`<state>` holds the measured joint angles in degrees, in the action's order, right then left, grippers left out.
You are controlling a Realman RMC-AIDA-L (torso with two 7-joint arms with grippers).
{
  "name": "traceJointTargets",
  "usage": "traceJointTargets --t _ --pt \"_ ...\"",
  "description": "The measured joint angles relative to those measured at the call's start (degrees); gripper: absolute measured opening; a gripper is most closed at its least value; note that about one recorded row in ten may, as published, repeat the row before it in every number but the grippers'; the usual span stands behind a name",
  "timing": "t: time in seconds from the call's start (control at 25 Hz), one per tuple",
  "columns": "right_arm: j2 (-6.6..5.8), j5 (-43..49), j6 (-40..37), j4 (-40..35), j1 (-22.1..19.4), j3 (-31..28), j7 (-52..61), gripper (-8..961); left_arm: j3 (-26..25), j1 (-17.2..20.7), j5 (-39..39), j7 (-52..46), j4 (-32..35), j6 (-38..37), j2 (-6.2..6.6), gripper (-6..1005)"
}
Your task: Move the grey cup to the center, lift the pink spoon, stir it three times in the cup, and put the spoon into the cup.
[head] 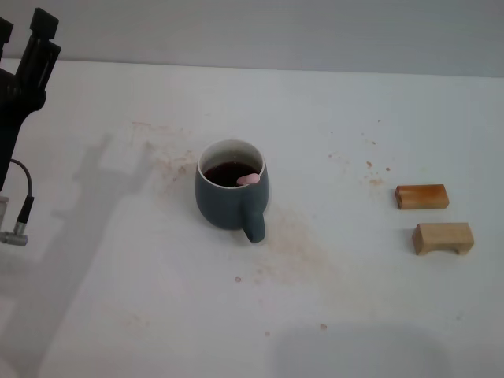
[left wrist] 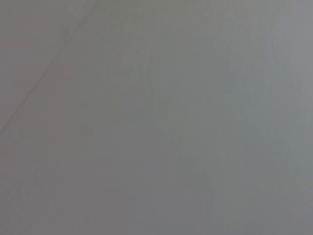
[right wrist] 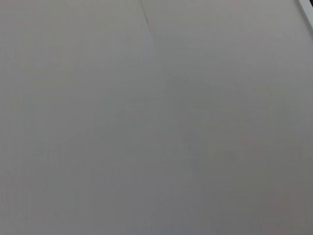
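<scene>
- The left gripper (head: 22,35), black and raised at the far left edge of the head view, touches nothing; its fingers stand wide apart.
- The right gripper is out of sight in every view.
- Middle of the white stained table (head: 118,299): the rounded dark blue-grey ceramic mug (head: 228,201) stands upright, its loop handle pointing toward the robot.
- Inside, only the pale pink handle tip of the spoon (head: 249,179) shows, leaning on the near-right rim above dark contents.
- Well to the right lie two small wooden blocks (head: 422,196), close together, long sides running left-right.
- Both wrist views show only plain grey.
</scene>
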<state>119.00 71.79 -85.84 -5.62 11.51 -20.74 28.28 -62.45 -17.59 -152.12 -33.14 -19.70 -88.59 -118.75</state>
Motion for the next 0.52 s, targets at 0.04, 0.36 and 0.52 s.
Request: traceJointTargets --t 0.04,0.36,0.52 --pt "0.00 -0.02 0.00 0.00 0.01 0.00 0.01 544 0.05 0.01 0.03 0.00 -0.03 -0.09 -0.01 832" --pt "-0.03 -0.15 0.40 0.00 0.39 -0.22 0.03 545 0.58 0.17 0.26 0.00 -0.04 -0.53 -0.09 832" --pt "-0.11 -0.17 0.74 0.00 0.55 -0.39 0.02 545 1.12 0.19 0.29 0.00 -0.18 -0.61 -0.16 832"
